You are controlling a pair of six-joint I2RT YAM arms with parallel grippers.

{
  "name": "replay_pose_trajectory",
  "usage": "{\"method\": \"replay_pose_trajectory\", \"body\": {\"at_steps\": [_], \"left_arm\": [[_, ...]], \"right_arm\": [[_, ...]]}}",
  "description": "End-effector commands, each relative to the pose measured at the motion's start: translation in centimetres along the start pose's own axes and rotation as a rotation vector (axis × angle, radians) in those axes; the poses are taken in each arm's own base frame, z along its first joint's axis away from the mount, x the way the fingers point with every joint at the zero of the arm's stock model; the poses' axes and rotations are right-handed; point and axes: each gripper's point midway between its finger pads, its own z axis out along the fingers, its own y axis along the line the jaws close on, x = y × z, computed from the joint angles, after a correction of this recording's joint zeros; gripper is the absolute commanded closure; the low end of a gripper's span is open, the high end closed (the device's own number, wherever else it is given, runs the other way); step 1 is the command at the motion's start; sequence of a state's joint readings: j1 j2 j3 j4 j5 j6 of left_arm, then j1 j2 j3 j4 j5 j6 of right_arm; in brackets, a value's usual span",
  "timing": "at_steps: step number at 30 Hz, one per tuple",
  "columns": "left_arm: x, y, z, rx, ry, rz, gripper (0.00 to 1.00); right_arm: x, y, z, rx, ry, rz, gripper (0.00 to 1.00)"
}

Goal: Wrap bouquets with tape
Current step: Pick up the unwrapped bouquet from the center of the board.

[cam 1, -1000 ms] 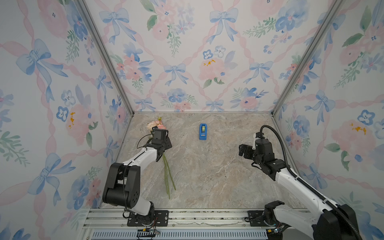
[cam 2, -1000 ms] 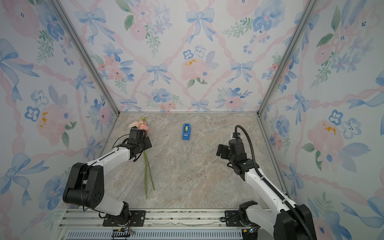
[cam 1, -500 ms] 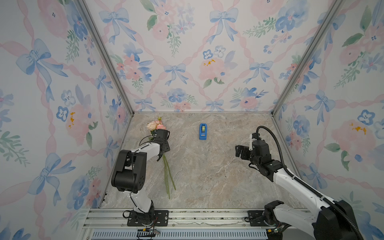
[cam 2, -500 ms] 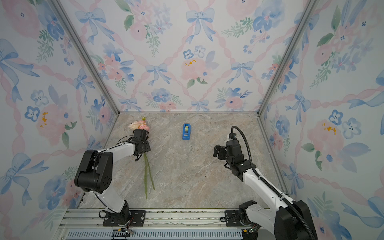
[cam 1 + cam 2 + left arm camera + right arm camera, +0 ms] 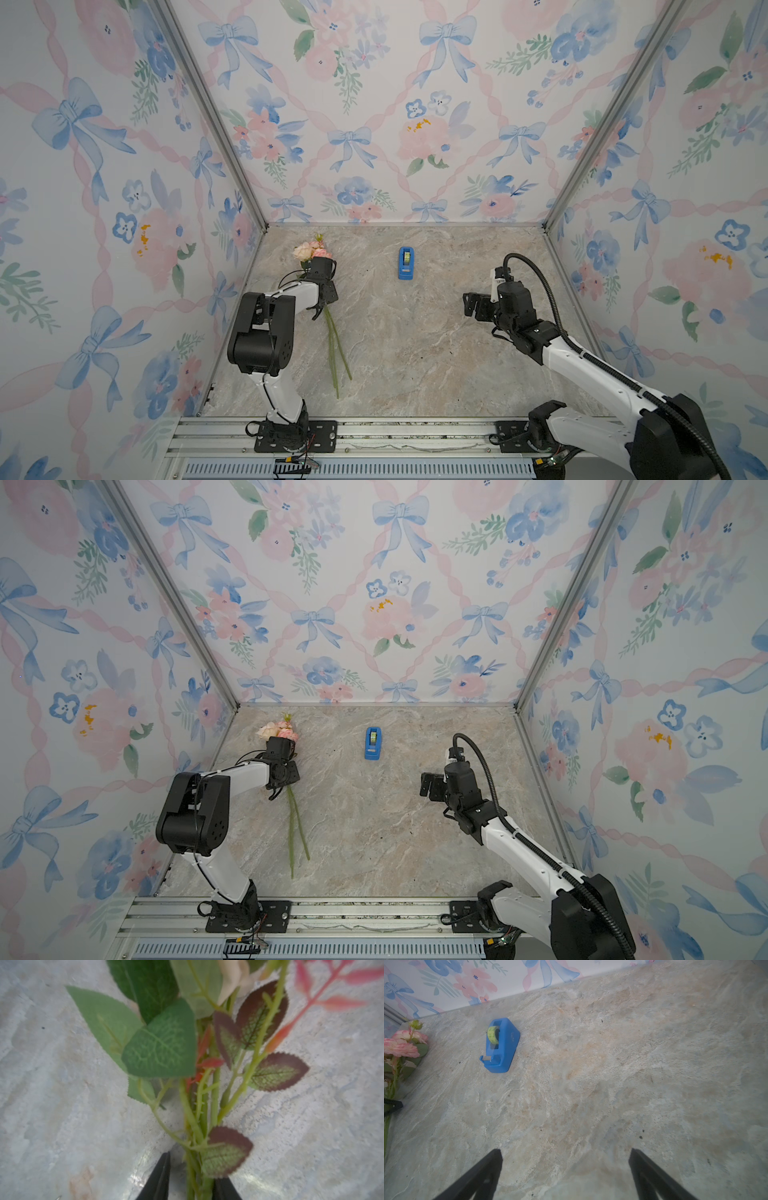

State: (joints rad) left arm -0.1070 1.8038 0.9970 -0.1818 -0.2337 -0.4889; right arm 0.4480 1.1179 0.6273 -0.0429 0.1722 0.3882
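- The cell has walls (image 5: 374, 124) papered with printed bows and flowers, and a marbled beige desk (image 5: 436, 353) on which everything lies.
- We see the bouquet (image 5: 308, 251) lying flat along the left edge of the desk. Its pink and peach blooms are toward the far left corner and its long green stems run toward the near edge, where two of them part at the ends.
- The left gripper (image 5: 319, 311) is low over the bouquet, just below the blooms.
- In the left wrist view its black fingers (image 5: 161, 1178) stand close on both sides of the bundle of stems. One finger seems to touch the stems, and beside the other a thin strip of desk shows — we cannot tell whether they already pinch the bundle.
- The tape (image 5: 493, 1034), a yellow-green roll, sits in a blue dispenser (image 5: 406, 263). This stands near the far edge of the desk, about at its middle, well apart from the bouquet and from both grippers.
- The right gripper (image 5: 471, 305) hovers above the right part of the desk, near the right edge. Its fingers (image 5: 490, 1165) are spread wide — between them we see only bare desk.
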Motion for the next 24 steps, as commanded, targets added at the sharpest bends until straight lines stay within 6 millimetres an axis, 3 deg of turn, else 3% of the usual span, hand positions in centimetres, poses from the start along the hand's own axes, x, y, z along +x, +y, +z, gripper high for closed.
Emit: {"method": "replay_pose_trajectory", "body": {"at_steps": [1,8,10,15,18,20,24], "left_arm": [[2.3,0.0,1.3,0.021,0.096,0.018,0.81],[1.7,0.0,1.0,0.032,0.082,0.012,0.94],[0.6,-0.2,-0.2,0.045,0.047,0.014,1.0],[-3.0,-1.9,-4.7,0.11,-0.089,0.08,1.0],[-4.9,-4.8,-8.5,0.149,-0.203,0.215,1.0],[-5.3,-8.6,-11.3,0.201,-0.271,0.383,1.0],[-3.6,-15.5,-16.6,0.277,-0.404,0.805,1.0]], "right_arm": [[0.2,0.8,0.0,0.016,-0.01,-0.072,0.02],[-0.1,2.1,-0.8,-0.019,-0.035,-0.108,0.03],[-0.3,2.1,-1.1,-0.025,-0.048,-0.107,0.03],[-1.0,1.9,-2.3,-0.032,-0.104,-0.092,0.03],[-1.6,1.2,-3.4,-0.013,-0.156,-0.075,0.03],[-2.2,0.2,-4.4,0.02,-0.202,-0.054,0.03],[-3.1,-2.7,-6.7,0.137,-0.296,0.001,0.03]]}}
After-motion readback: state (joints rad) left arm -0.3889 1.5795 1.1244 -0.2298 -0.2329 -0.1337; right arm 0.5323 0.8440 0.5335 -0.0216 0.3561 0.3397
